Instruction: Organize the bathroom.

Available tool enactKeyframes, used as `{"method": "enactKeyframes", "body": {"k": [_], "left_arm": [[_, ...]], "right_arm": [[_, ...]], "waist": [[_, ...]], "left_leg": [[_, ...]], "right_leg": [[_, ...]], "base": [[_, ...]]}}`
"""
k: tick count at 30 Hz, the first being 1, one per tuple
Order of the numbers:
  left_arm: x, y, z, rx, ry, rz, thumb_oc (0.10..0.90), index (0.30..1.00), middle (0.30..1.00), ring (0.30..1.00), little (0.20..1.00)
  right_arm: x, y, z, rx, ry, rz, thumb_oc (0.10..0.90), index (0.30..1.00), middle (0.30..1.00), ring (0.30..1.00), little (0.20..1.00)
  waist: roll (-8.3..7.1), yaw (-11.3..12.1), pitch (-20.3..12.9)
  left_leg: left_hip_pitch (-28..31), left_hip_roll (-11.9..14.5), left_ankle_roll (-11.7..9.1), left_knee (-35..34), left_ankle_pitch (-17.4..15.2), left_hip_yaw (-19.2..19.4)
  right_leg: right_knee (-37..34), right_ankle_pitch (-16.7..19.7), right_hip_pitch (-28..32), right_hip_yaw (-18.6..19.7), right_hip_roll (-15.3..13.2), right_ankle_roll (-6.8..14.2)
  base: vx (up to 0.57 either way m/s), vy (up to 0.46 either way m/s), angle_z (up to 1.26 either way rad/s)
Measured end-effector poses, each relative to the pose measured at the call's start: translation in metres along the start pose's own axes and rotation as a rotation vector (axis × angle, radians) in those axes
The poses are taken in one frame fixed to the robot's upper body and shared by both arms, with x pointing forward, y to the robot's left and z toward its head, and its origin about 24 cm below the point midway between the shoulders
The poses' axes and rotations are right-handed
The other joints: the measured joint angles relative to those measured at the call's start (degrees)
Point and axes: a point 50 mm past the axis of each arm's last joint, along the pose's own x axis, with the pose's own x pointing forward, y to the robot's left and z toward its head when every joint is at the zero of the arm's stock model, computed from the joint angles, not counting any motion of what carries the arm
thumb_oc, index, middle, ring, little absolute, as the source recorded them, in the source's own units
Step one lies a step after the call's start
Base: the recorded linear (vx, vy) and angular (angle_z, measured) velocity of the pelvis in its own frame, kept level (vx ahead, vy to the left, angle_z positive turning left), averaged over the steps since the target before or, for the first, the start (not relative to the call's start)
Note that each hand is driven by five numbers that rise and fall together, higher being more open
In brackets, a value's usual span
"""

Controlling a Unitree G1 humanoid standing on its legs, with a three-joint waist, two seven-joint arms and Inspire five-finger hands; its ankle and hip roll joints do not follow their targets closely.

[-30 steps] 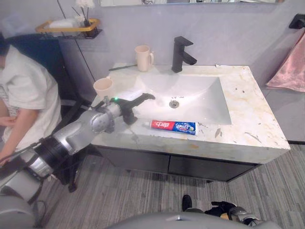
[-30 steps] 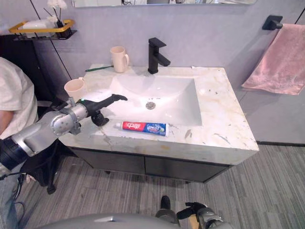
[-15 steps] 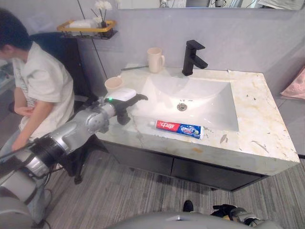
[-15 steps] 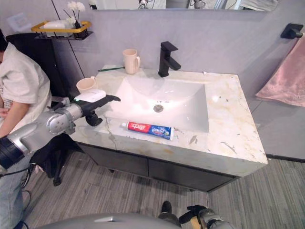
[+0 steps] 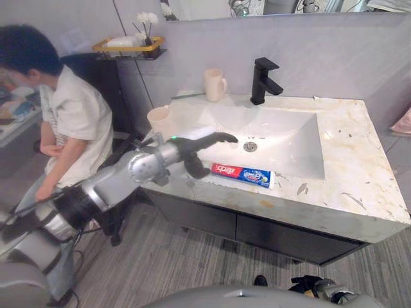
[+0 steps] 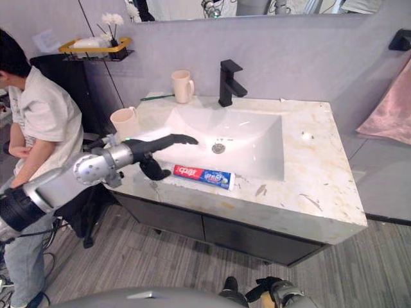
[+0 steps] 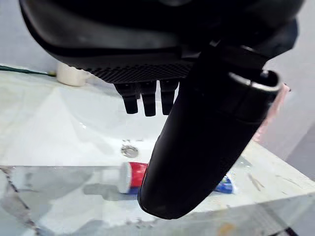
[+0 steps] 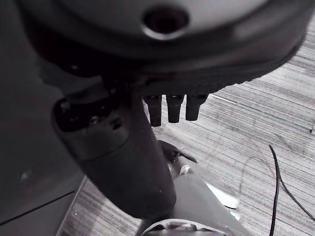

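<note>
Toothpaste flat — cap toward left hand

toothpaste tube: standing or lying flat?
Lying flat. The toothpaste tube rests lengthwise on the counter in front of the basin, cap end toward the open left hand above it.
</note>
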Motion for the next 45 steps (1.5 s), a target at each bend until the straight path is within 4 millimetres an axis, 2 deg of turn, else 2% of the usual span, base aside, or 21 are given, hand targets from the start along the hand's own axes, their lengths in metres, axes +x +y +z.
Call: {"method": "enactKeyframes", "body": {"k": [5, 11, 18, 21, 25, 30, 38, 45], "left_arm": [[0.005, -0.004, 0.009, -0.012, -0.041, -0.037, 0.8, 0.9, 0.9, 0.9, 0.9], [0.007, -0.005, 0.011, -0.016, -0.052, -0.041, 0.8, 0.9, 0.9, 0.9, 0.9], [0.006, 0.0, 0.008, -0.015, -0.028, -0.015, 0.8, 0.9, 0.9, 0.9, 0.9], [0.005, 0.003, 0.007, -0.017, -0.017, -0.005, 0.8, 0.9, 0.9, 0.9, 0.9], [0.005, 0.003, 0.0, -0.024, 0.02, -0.008, 0.8, 0.9, 0.9, 0.9, 0.9], [0.003, 0.002, -0.019, 0.009, 0.136, -0.02, 0.8, 0.9, 0.9, 0.9, 0.9], [0.003, 0.003, -0.021, 0.017, 0.148, -0.022, 0.8, 0.9, 0.9, 0.9, 0.9], [-0.002, 0.003, -0.037, 0.007, 0.218, -0.031, 0.8, 0.9, 0.9, 0.9, 0.9]], "right_arm": [[0.0, -0.001, 0.0, 0.028, -0.004, -0.002, 0.8, 0.9, 0.9, 0.9, 0.9], [0.0, -0.001, -0.002, 0.058, -0.012, -0.002, 0.8, 0.9, 0.9, 0.9, 0.9], [0.0, -0.001, -0.003, 0.079, -0.028, 0.0, 0.8, 0.9, 0.9, 0.9, 0.9], [0.0, -0.001, -0.011, 0.11, -0.009, -0.001, 0.8, 0.9, 0.9, 0.9, 0.9], [0.0, -0.001, -0.012, 0.111, -0.005, -0.002, 0.8, 0.9, 0.9, 0.9, 0.9], [0.0, -0.001, -0.01, 0.112, -0.012, -0.001, 0.8, 0.9, 0.9, 0.9, 0.9], [0.0, -0.001, -0.009, 0.114, -0.01, 0.0, 0.8, 0.9, 0.9, 0.9, 0.9], [0.0, -0.002, -0.008, 0.113, -0.013, 0.0, 0.8, 0.9, 0.9, 0.9, 0.9]], "waist": [[0.65, -0.1, -0.2], [0.21, -0.5, 0.2], [0.13, -1.8, 0.2], [0.28, -1.6, 0.2], [0.2, -1.5, 0.8], [0.19, -1.4, 1.3], [0.26, -1.4, 1.4], [0.32, -1.5, 2.0]], "left_leg": [[-0.3, 0.2, -0.2, 1.0, -0.4, 0.2], [-0.6, 0.2, 0.2, 1.8, -1.4, 0.6], [-1.3, 0.1, 0.1, 3.0, -2.0, 3.2], [-1.1, 0.0, 0.2, 3.0, -2.1, 3.9], [-1.0, -0.1, 0.2, 3.0, -2.3, 3.9], [-1.2, -0.1, 0.4, 2.9, -2.5, 4.7], [-1.1, -0.2, 0.5, 2.8, -2.6, 5.2], [-1.2, -0.2, 0.5, 2.9, -2.7, 5.3]], "right_leg": [[0.0, 0.0, 0.1, 0.2, 0.3, 0.0], [0.0, 0.0, -0.2, 1.0, 0.6, 0.0], [0.0, 0.3, -1.8, 4.1, 1.2, -0.2], [0.0, 0.3, -1.9, 4.8, 1.3, -0.2], [0.0, 0.3, -1.9, 5.0, 1.3, -0.2], [0.0, 0.3, -2.5, 5.6, 1.3, -0.1], [0.0, 0.3, -2.7, 6.0, 1.4, -0.1], [0.0, 0.4, -2.8, 6.2, 1.4, -0.1]], "base": [[0.0, 0.002, -0.02], [0.01, 0.006, -0.05], [0.03, 0.023, -0.21], [0.06, 0.032, -0.11], [0.02, 0.013, -0.01], [0.04, 0.028, -0.06], [0.06, 0.024, -0.03], [0.03, 0.012, -0.02]]}}
